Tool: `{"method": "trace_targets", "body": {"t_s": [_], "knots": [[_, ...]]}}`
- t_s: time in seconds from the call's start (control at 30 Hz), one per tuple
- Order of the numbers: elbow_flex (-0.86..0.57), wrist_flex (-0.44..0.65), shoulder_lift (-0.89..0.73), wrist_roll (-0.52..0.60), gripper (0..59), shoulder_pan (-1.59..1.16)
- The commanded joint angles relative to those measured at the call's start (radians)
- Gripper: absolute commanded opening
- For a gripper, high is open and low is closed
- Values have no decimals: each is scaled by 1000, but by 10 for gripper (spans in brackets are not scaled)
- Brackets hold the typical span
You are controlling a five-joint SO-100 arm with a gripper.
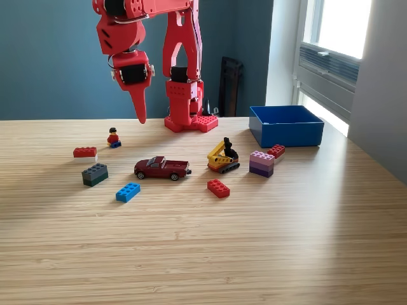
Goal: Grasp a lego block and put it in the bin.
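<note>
My red gripper (141,118) hangs point down above the table at the exterior view's back left, and its jaws are partly open with nothing between them. Below it lie loose lego bricks: a red one (84,152) at the left, a dark grey one (94,173), a blue one (128,192), a red one (218,188) in the middle, a pink and purple stack (261,162) and a small red one (276,150) beside it. The bright blue bin (285,125) stands at the back right and no brick shows in it.
A lego minifigure (114,136) sits to the left of the gripper's tip and a little lower. A dark red toy car (162,168) and a yellow toy excavator (223,157) sit among the bricks. The arm's red base (189,121) is at the back centre. A window is at the right.
</note>
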Motion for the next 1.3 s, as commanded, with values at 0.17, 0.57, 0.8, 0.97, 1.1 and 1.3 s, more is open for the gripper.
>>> {"method": "trace_targets", "body": {"t_s": [0.17,0.57,0.8,0.97,1.1,1.3], "knots": [[115,-6,196,-560,244,64],[262,-143,210,-857,316,241],[250,-158,207,-927,342,314],[261,-158,199,-1000,345,397],[281,-160,199,-1052,336,485],[293,-199,196,-1051,336,574]]}}
